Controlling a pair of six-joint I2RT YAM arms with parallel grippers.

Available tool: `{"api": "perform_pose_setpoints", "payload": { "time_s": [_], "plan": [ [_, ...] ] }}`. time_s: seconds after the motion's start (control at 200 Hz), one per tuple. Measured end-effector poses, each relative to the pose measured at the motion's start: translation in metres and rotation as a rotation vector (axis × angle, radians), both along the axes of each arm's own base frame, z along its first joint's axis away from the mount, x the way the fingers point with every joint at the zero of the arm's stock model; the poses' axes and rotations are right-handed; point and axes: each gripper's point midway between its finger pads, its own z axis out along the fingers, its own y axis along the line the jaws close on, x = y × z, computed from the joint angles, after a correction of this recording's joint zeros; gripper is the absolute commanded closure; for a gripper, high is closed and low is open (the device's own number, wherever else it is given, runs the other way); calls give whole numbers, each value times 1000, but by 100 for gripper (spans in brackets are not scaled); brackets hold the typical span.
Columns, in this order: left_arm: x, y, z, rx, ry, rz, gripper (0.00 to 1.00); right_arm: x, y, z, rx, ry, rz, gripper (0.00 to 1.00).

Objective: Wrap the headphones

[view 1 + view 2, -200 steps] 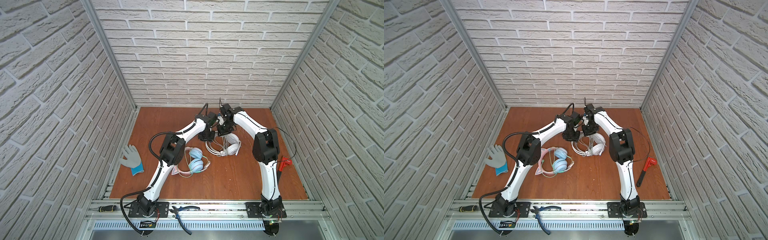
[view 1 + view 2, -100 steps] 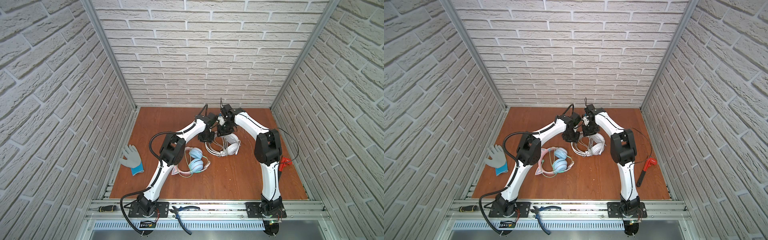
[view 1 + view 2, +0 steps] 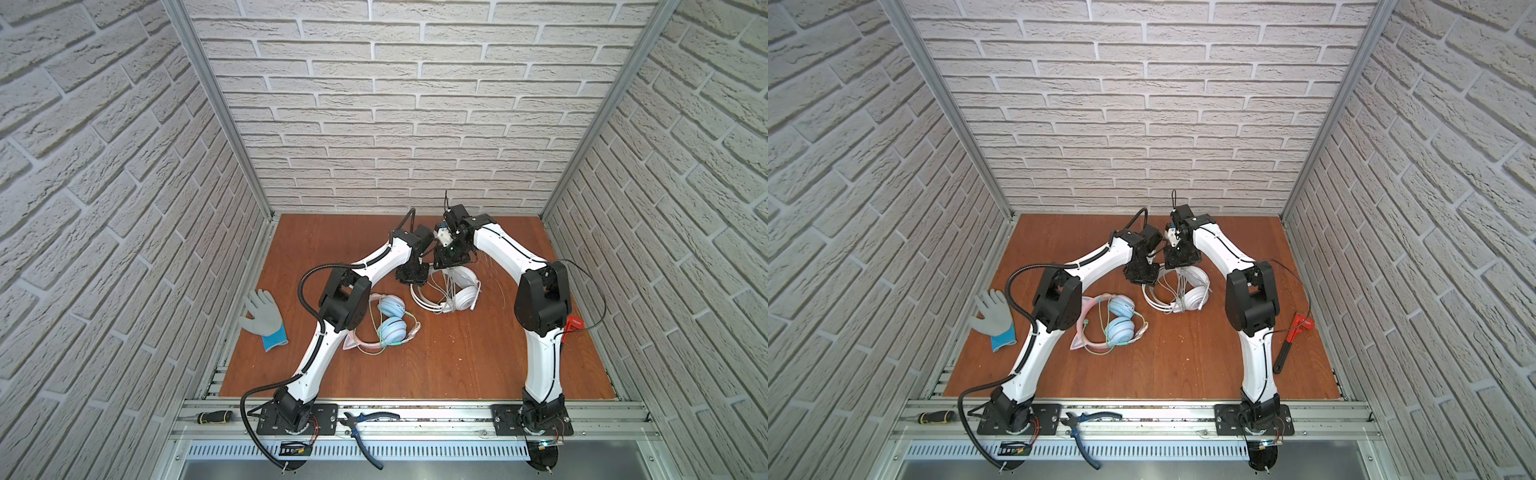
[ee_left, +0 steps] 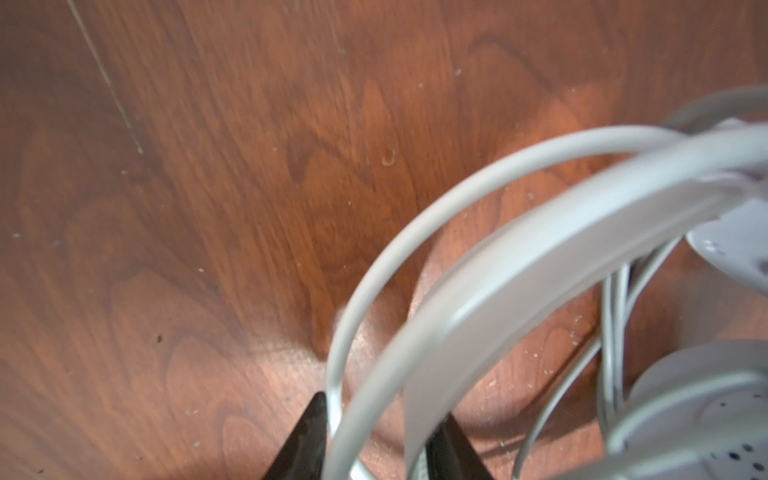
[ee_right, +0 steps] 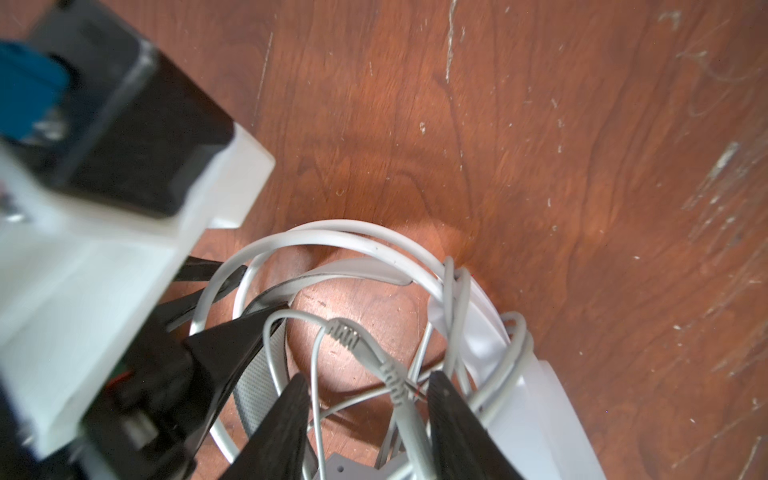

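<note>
Whitish brick-pattern walls (image 3: 386,104) close the cell at 9, 12 and 3 o'clock, meeting at the far corners behind slanting aluminium posts (image 3: 220,112). The counter (image 3: 457,365) is reddish-brown wood grain, scuffed with pale scratches. A slotted aluminium rail (image 3: 415,415) edges it at 6 o'clock. The light is soft and even.

A grey glove (image 3: 262,318) with a blue cuff lies flat at the left edge of the bench (image 3: 436,370). A red-headed wrench (image 3: 1292,338) lies near the bench's right edge. On the metal rail along its front edge rest a black-and-yellow screwdriver (image 3: 215,417) and blue-handled pliers (image 3: 361,424).
</note>
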Motion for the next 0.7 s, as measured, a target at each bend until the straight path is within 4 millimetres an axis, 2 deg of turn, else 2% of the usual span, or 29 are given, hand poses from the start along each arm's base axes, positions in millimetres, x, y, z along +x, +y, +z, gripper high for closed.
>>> {"api": "perform_pose_setpoints", "payload": {
  "time_s": [0.115,0.39,0.535,0.7],
  "plan": [
    [0,0,0,0,0,0,60,-1,0,2,2,-5,-8,51],
    [1,1,0,0,1,1,60,-11,-8,-10,-22,12,-30,51],
    [0,1,0,0,1,1,60,-13,-9,-1,-20,-5,-36,65],
    [0,0,0,-1,2,1,59,-13,-11,14,-15,-38,-48,70]
  ]
}}
